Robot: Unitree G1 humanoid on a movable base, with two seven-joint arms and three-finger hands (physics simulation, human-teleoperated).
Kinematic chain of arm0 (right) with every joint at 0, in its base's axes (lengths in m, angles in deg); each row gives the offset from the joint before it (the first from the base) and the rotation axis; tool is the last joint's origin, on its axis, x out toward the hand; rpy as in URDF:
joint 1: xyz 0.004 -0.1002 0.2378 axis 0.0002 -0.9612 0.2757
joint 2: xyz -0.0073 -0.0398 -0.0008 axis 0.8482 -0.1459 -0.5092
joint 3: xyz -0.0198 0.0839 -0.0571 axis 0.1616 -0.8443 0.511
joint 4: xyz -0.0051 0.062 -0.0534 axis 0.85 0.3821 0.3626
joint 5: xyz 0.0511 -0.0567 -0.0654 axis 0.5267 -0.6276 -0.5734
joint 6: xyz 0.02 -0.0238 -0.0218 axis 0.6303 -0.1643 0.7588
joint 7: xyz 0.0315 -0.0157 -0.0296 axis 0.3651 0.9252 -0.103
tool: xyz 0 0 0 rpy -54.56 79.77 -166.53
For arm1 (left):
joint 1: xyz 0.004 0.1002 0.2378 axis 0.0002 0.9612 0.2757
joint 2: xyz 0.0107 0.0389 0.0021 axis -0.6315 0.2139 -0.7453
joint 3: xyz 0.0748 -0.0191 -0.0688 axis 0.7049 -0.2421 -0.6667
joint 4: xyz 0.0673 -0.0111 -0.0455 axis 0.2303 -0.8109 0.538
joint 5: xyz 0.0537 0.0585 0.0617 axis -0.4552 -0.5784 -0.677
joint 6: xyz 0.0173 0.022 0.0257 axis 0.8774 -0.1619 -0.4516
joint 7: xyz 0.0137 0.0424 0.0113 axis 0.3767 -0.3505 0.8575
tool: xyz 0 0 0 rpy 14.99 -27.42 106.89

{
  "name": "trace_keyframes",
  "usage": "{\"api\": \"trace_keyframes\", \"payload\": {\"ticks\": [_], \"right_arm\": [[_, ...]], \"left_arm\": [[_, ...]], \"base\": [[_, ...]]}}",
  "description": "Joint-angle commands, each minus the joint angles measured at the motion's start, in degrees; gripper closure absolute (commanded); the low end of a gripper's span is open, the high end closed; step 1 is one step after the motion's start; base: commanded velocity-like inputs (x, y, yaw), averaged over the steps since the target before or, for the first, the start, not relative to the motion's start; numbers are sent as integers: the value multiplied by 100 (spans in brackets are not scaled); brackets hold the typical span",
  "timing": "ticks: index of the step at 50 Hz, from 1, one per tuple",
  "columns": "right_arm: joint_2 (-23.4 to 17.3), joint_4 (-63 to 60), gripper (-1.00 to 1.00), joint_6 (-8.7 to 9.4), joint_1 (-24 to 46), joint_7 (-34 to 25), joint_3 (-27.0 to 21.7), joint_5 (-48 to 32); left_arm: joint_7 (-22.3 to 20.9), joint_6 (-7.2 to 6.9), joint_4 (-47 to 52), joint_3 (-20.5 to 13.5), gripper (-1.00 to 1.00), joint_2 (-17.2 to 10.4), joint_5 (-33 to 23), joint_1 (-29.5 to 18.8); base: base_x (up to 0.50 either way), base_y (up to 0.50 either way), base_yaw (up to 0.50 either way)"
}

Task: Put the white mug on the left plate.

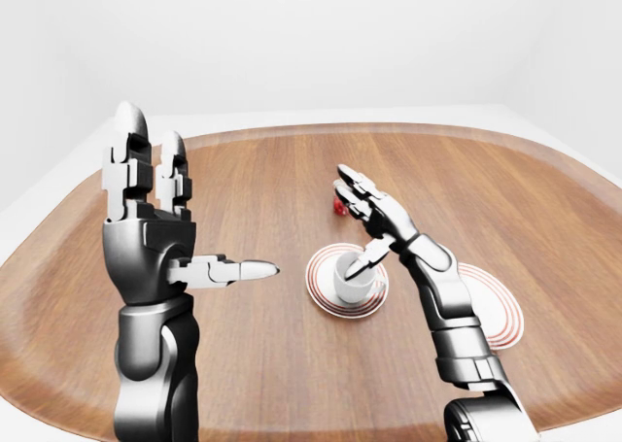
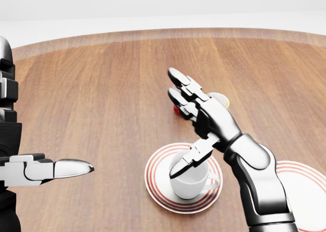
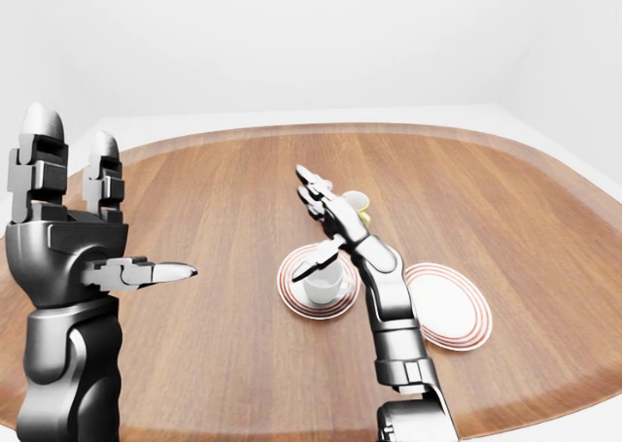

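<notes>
Already the white mug (image 2: 189, 180) stood upright on the left plate (image 2: 156, 180), handle toward the head view's right, with nothing visible inside it. The right hand (image 2: 201, 121) hung above and just up-view of the mug, fingers spread wide and holding nothing, its thumb (image 2: 186, 160) pointing down at the rim; whether it touched the rim I could not tell. The left hand (image 1: 165, 233) stood well apart at the view's left, raised, open and empty. The right plate (image 3: 449, 311) lay bare beside the left one. Beyond, a red mug (image 1: 339, 208) and a yellow-handled mug (image 3: 361, 200) stood half hidden by the hand. Judged from this, placement looked done; only a clean retreat upward remained.
</notes>
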Motion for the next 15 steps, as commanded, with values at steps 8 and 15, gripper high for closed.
{"api": "trace_keyframes", "payload": {"ticks": [8,15], "right_arm": [[278,-1148,-100,0,-2380,1178,18,911],[559,-2127,-100,0,-3026,1499,363,1734]], "left_arm": [[51,0,114,-85,-100,-43,98,-74],[95,0,145,-196,-100,-92,202,-181]], "base": [[0,0,0],[0,0,0]]}}
